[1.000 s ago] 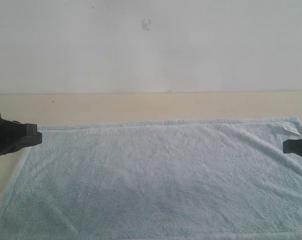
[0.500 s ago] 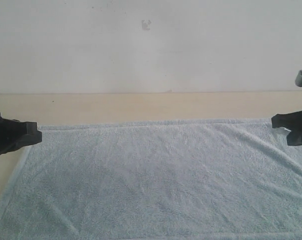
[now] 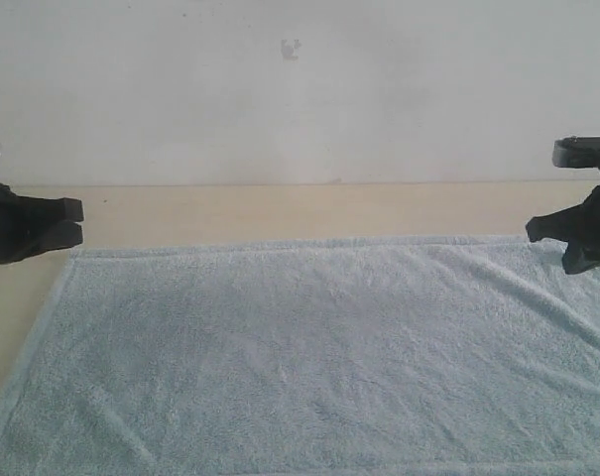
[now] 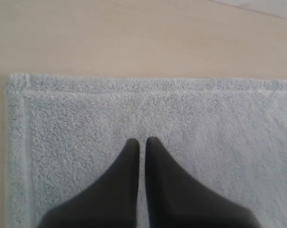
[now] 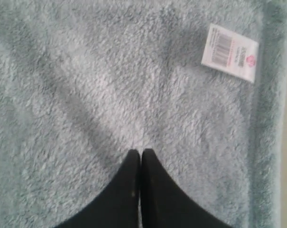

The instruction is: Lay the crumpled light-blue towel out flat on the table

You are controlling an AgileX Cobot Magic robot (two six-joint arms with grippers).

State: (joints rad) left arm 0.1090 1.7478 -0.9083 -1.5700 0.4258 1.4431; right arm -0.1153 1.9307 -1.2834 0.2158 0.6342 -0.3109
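Observation:
The pale light-blue towel (image 3: pixel 309 357) lies spread flat on the beige table (image 3: pixel 280 211), with its hemmed border (image 4: pixel 134 84) straight along the far side. My left gripper (image 3: pixel 77 220) hangs shut above the towel's far left corner; in the left wrist view the left gripper (image 4: pixel 142 140) holds nothing, only a thin slit between its fingers. My right gripper (image 3: pixel 534 234) hovers shut over the far right corner. In the right wrist view the right gripper (image 5: pixel 141 152) is empty, above the pile near the white label (image 5: pixel 231 53). The exterior view hides the label behind that gripper.
An off-white wall (image 3: pixel 300 89) rises behind the table's far edge. A strip of bare table (image 4: pixel 134 33) runs between the towel and the wall. The towel reaches past the bottom and right edges of the exterior view.
Both grippers have moved level toward the towel's far side: the left went straight, the right also came a little inward, now covering the label. The towel lies as before.

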